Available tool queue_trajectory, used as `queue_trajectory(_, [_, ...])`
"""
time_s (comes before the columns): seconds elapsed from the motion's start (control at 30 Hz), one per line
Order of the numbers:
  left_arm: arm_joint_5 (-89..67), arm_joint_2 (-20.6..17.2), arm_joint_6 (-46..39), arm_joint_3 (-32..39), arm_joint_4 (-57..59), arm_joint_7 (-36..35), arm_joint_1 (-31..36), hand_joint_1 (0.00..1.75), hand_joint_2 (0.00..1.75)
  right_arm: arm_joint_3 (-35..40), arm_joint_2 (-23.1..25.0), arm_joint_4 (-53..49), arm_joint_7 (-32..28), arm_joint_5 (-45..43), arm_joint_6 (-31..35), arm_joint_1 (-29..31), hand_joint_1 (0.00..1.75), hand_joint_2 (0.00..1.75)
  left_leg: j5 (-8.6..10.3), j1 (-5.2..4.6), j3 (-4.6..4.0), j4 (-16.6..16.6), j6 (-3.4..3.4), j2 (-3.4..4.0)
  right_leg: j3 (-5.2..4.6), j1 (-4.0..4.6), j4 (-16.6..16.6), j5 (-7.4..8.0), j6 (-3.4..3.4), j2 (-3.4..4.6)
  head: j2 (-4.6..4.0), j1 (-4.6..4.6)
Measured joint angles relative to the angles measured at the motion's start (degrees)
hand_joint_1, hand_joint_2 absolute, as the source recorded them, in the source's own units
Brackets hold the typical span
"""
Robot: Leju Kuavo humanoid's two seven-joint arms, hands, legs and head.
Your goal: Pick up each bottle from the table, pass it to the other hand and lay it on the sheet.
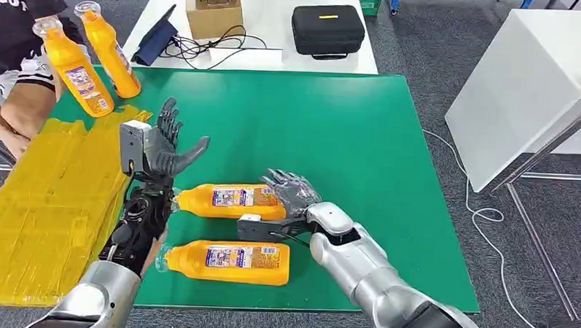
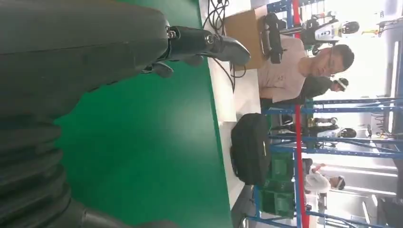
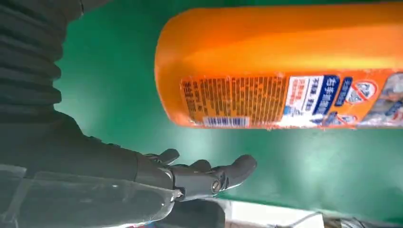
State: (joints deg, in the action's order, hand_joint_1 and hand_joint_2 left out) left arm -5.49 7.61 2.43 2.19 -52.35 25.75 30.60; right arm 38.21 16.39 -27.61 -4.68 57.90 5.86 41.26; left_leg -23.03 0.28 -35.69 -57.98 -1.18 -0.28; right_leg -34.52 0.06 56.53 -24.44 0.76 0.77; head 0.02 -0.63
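Pick-up step: right hand, fingers spread, empty, beside orange plastic bottle lying near green counter's middle. Left hand wide, empty. Next: close around bottle.

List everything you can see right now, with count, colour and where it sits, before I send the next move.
Lying bottles: two, orange, on the green table, in front of the robot; the farther one is at the right hand.
Standing bottles: two, orange, upright on the table at the far left corner.
Sheet: one, yellow, over the table's left edge.
Case: one, black, on the white table behind.
Cardboard box: one, brown, on that white table, beside cables.
Left hand: raised, fingers spread, holding nothing.
Right hand: open, at the base end of the farther lying bottle; contact unclear.
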Motion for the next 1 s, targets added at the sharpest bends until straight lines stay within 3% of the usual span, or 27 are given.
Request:
queue_trajectory(0.3, [0.20,0.46,0.35,-0.81,0.44,-0.11,0.08,0.00,1.75,-1.12,0.46,2.71,1.42,-0.96,-2.98,2.55,0.02,1.75,0.00,0.00,0.00,0.00,0.00,0.00,0.00,-0.01,0.00,0.00,0.00,0.00,0.00,0.00])
queue_trajectory(0.33, [0.20,0.50,0.46,-1.00,0.44,0.09,0.17,0.00,1.75,-1.16,0.50,2.88,1.47,-0.96,-2.93,2.86,0.17,1.75,0.00,0.00,0.00,-0.01,0.00,0.00,0.00,-0.01,0.00,0.00,0.00,0.00,0.00,0.00])
queue_trajectory(0.37, [0.20,0.61,0.52,-1.14,0.44,0.11,0.42,0.00,1.75,-1.20,0.59,3.06,1.49,-0.94,-2.93,3.30,0.52,1.75,0.00,0.00,-0.01,-0.01,0.00,0.00,-0.01,-0.01,0.00,0.00,0.00,0.00,0.00,0.00])
queue_trajectory(0.43, [0.46,0.79,0.59,-1.42,0.39,-0.28,1.03,0.00,1.75,-1.44,0.83,3.43,1.88,-0.94,-3.50,4.34,0.89,1.75,0.00,0.00,-0.01,-0.01,0.00,0.00,0.00,-0.01,0.00,0.00,0.00,0.00,0.00,0.00])
queue_trajectory(0.53, [0.63,1.05,0.63,-1.75,0.37,-0.63,1.42,0.00,1.75,-1.79,1.07,3.85,2.76,-0.68,-3.98,5.21,0.93,1.75,0.00,0.00,0.00,-0.01,0.00,0.00,0.00,0.00,0.00,0.00,0.00,0.00,0.00,0.00])
queue_trajectory(0.57, [0.72,1.09,0.63,-1.99,0.37,-0.63,1.46,0.00,1.75,-1.92,1.14,4.04,2.97,-0.48,-4.07,5.26,1.17,1.75,0.00,0.00,0.00,-0.01,0.00,0.00,0.00,0.00,0.00,0.00,0.00,0.00,0.00,0.00])
queue_trajectory(0.67, [0.92,1.25,0.63,-2.27,0.39,-0.63,1.68,0.00,1.75,-1.97,1.14,4.55,3.24,-0.28,-4.49,5.43,1.29,1.75,0.00,0.00,0.00,-0.01,0.00,0.00,0.00,0.00,0.00,0.00,0.00,0.00,0.00,0.00])
queue_trajectory(0.77, [1.14,1.27,0.65,-2.36,0.39,-0.50,1.77,0.00,1.75,-1.99,1.18,4.87,3.28,-0.05,-4.61,5.81,1.22,1.75,0.00,0.00,0.00,-0.01,0.00,0.01,0.00,0.00,0.00,0.01,0.00,0.00,0.00,0.00])
queue_trajectory(0.83, [1.20,1.36,0.65,-2.40,0.39,-0.33,1.80,0.00,1.75,-1.99,1.22,5.01,3.39,0.26,-4.88,6.14,1.29,1.75,0.00,0.00,0.01,-0.01,0.00,0.02,0.00,0.00,0.00,0.00,0.00,0.00,0.00,0.00])
queue_trajectory(0.87, [1.22,1.38,0.65,-2.40,0.39,-0.29,1.81,0.00,1.75,-1.99,1.25,5.03,3.48,0.43,-4.94,6.19,0.91,1.75,0.01,0.00,0.01,-0.01,0.00,0.00,0.01,0.00,0.00,0.00,0.00,0.00,0.00,-0.02])
queue_trajectory(0.9, [1.22,1.38,0.65,-2.43,0.37,-0.24,1.81,0.00,1.75,-1.99,1.27,5.07,3.54,0.57,-4.94,6.23,0.05,1.75,0.01,0.00,0.01,-0.01,0.00,-0.01,0.01,0.00,0.00,0.00,0.00,0.00,0.00,0.00])
queue_trajectory(1.0, [1.31,1.38,0.63,-2.43,0.37,-0.17,1.80,0.00,1.75,-1.99,1.27,5.27,3.67,0.70,-5.07,6.41,0.00,1.75,0.01,0.00,0.01,-0.01,0.00,0.01,0.02,0.00,0.00,0.01,0.00,0.00,0.00,0.00])
